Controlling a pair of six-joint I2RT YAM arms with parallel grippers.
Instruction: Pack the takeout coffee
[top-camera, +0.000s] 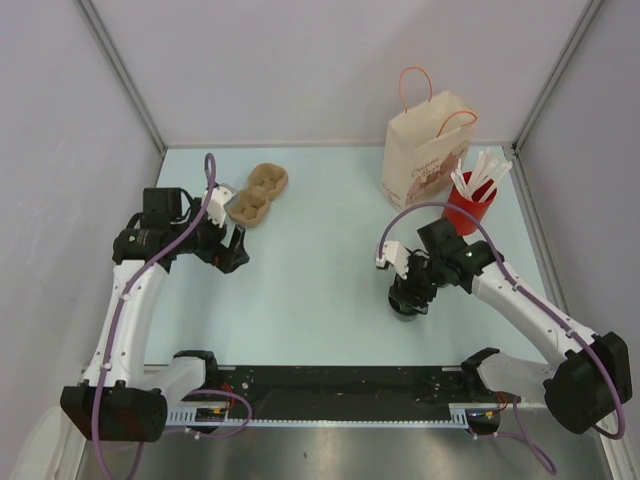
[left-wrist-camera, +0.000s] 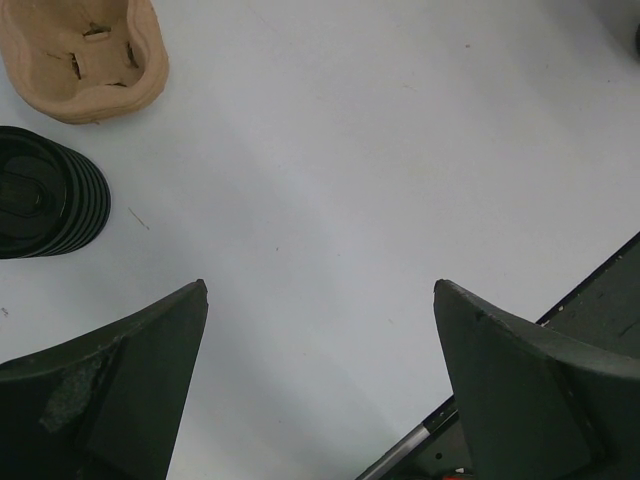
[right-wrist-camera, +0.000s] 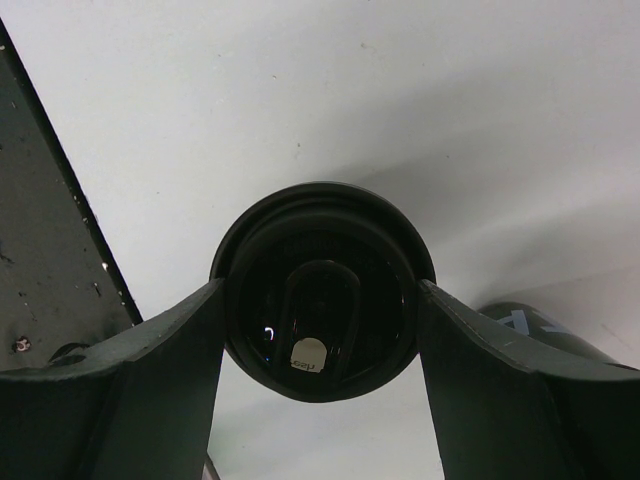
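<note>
From above, my right gripper (top-camera: 408, 287) sits on the coffee cup (top-camera: 404, 305) mid-surface, well apart from the paper bag (top-camera: 425, 155); nothing is packed yet. Left wrist: my left gripper (left-wrist-camera: 320, 340) has its jaws spread, with a stack of black lids (left-wrist-camera: 45, 195) nearby. Right wrist: the jaws pinch the coffee cup at both sides. Lifting and bagging remain, I judge.

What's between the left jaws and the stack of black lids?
Only bare table, in the left wrist view. The stack of black lids stands near the cardboard cup carrier, off to one side of the left gripper, whose jaws are open.
</note>
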